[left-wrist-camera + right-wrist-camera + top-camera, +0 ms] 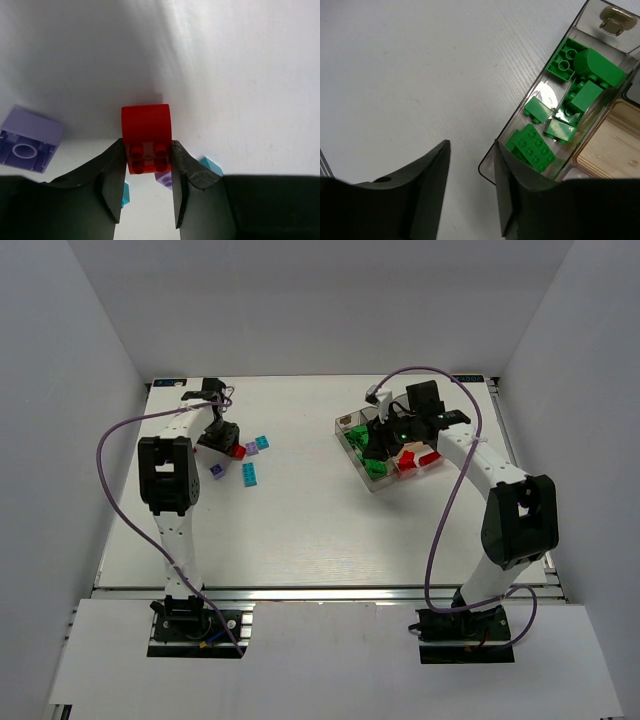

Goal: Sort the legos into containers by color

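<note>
A red lego (146,125) sits on the white table between the fingers of my left gripper (147,145), whose jaws press against both of its sides. From above, that gripper (222,443) is at the table's far left, with the red lego (238,451) beside it. Loose purple legos (252,447) (30,142) and cyan legos (248,474) (212,166) lie around it. My right gripper (471,145) hangs open and empty over the near corner of the clear tray (487,167). The tray's long compartment holds several green legos (535,145). Red legos (410,460) lie in another compartment.
The tray (352,454) stands at the far right of the table, angled. One squarish compartment (610,145) beside the green ones looks bare. Purple cables loop from both arms above the table.
</note>
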You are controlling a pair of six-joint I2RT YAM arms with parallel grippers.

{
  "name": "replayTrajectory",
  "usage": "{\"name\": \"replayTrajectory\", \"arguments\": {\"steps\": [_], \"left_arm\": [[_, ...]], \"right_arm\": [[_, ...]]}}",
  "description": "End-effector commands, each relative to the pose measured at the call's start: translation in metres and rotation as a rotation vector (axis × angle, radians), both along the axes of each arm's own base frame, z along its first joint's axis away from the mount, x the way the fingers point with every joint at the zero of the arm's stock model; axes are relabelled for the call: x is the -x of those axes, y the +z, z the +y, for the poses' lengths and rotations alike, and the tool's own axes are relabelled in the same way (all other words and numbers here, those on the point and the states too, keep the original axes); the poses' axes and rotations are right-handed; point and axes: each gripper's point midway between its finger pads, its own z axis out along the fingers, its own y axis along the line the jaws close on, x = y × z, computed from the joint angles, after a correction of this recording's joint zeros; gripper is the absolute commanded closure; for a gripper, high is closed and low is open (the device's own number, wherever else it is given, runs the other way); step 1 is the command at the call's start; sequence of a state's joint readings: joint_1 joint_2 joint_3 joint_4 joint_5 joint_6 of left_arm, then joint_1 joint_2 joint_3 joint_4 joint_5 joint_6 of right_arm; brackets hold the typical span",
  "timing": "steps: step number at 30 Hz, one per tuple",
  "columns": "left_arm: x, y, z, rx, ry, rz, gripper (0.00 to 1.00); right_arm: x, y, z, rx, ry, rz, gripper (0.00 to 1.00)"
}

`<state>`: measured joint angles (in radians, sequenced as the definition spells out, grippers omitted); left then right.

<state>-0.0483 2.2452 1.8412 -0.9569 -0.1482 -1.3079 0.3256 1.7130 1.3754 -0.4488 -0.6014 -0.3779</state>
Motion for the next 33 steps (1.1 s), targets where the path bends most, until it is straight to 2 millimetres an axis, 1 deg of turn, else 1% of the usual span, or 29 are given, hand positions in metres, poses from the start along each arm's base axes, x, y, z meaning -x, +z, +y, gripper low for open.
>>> {"name": "replayTrajectory", "arguments": {"steps": [1, 2, 3, 4, 5, 6, 7, 8, 9, 10, 11, 12, 13, 14, 15, 16, 17, 18, 19, 20, 21, 22, 23, 24, 25, 26, 27, 29, 33], "left_arm": [[-0.022, 0.081, -0.011, -0.027, -0.185, -0.232, 1.0], [-0.018, 0.085, -0.015, -0.029, -0.273, -0.249, 1.0], [-0.028, 0.111, -0.029, -0.011, -0.336, -0.365, 1.0], [-0.031, 0.123, -0.043, 0.04, -0.409, -0.442, 1.0], [-0.014, 0.111, -0.071, 0.145, -0.543, -0.465, 1.0], [-0.034, 0.141, -0.087, 0.176, -0.615, -0.673, 1.0], [-0.029, 0.166, -0.108, 0.233, -0.677, -0.786, 1.0], [-0.016, 0.176, -0.142, 0.335, -0.782, -0.857, 1.0], [-0.019, 0.19, -0.16, 0.351, -0.842, -0.963, 1.0], [-0.018, 0.183, -0.178, 0.379, -0.897, -0.966, 1.0], [-0.016, 0.182, -0.196, 0.407, -0.951, -0.971, 1.0], [-0.006, 0.2, -0.233, 0.469, -1.061, -1.014, 1.0], [-0.002, 0.199, -0.252, 0.499, -1.117, -1.02, 1.0], [-0.001, 0.184, -0.27, 0.533, -1.161, -0.999, 1.0], [0.015, 0.184, -0.3, 0.581, -1.24, -1.0, 1.0], [0.014, 0.199, -0.317, 0.583, -1.289, -1.047, 1.0], [0.015, 0.186, -0.332, 0.606, -1.319, -1.034, 1.0], [0.026, 0.188, -0.356, 0.632, -1.368, -1.049, 1.0], [0.025, 0.204, -0.369, 0.634, -1.396, -1.097, 1.0], [0.024, 0.191, -0.383, 0.649, -1.414, -1.091, 1.0], [0.025, 0.189, -0.393, 0.658, -1.428, -1.095, 1.0], [0.031, 0.202, -0.41, 0.674, -1.454, -1.13, 1.0], [0.032, 0.2, -0.419, 0.683, -1.461, -1.13, 1.0], [0.03, 0.184, -0.429, 0.692, -1.462, -1.108, 0.99], [0.035, 0.185, -0.442, 0.703, -1.465, -1.113, 0.99], [0.033, 0.192, -0.45, 0.7, -1.468, -1.147, 0.97], [0.032, 0.183, -0.456, 0.697, -1.462, -1.139, 0.95], [0.034, 0.184, -0.471, 0.672, -1.454, -1.172, 0.91], [0.027, 0.165, -0.483, 0.621, -1.412, -1.149, 0.85]], "right_arm": [[0.0, 0.029, -0.006, -0.023, -0.028, -0.063, 0.57], [-0.002, 0.034, -0.011, -0.029, -0.054, -0.071, 0.6], [-0.008, 0.039, -0.013, -0.032, -0.083, -0.1, 0.65], [-0.01, 0.037, -0.017, -0.044, -0.134, -0.073, 0.82], [-0.013, 0.044, -0.022, -0.058, -0.175, -0.086, 0.9], [-0.019, 0.046, -0.026, -0.063, -0.218, -0.09, 0.97], [-0.022, 0.054, -0.026, -0.1, -0.255, -0.086, 1.0], [-0.027, 0.06, -0.034, -0.123, -0.293, -0.088, 1.0], [-0.03, 0.064, -0.037, -0.141, -0.316, -0.084, 1.0], [-0.031, 0.071, -0.037, -0.18, -0.336, -0.068, 1.0], [-0.037, 0.077, -0.047, -0.204, -0.366, -0.07, 1.0], [-0.037, 0.081, -0.048, -0.22, -0.366, -0.062, 1.0], [-0.037, 0.084, -0.049, -0.24, -0.377, -0.051, 1.0], [-0.041, 0.09, -0.059, -0.259, -0.403, -0.057, 1.0], [-0.04, 0.094, -0.059, -0.274, -0.393, -0.067, 1.0], [-0.037, 0.102, -0.061, -0.288, -0.387, -0.095, 1.0], [-0.041, 0.109, -0.068, -0.297, -0.394, -0.137, 1.0], [-0.037, 0.106, -0.07, -0.299, -0.389, -0.143, 1.0], [-0.035, 0.113, -0.072, -0.306, -0.385, -0.169, 1.0], [-0.035, 0.115, -0.078, -0.304, -0.394, -0.185, 1.0], [-0.033, 0.112, -0.079, -0.299, -0.394, -0.182, 1.0], [-0.032, 0.113, -0.081, -0.299, -0.396, -0.185, 1.0], [-0.031, 0.113, -0.085, -0.299, -0.406, -0.185, 1.0], [-0.03, 0.112, -0.087, -0.296, -0.41, -0.183, 1.0], [-0.027, 0.11, -0.088, -0.295, -0.411, -0.178, 1.0], [-0.027, 0.109, -0.092, -0.295, -0.419, -0.178, 1.0], [-0.025, 0.108, -0.093, -0.296, -0.42, -0.177, 1.0], [-0.023, 0.107, -0.097, -0.297, -0.427, -0.18, 1.0], [-0.021, 0.107, -0.1, -0.302, -0.428, -0.183, 1.0]]}}
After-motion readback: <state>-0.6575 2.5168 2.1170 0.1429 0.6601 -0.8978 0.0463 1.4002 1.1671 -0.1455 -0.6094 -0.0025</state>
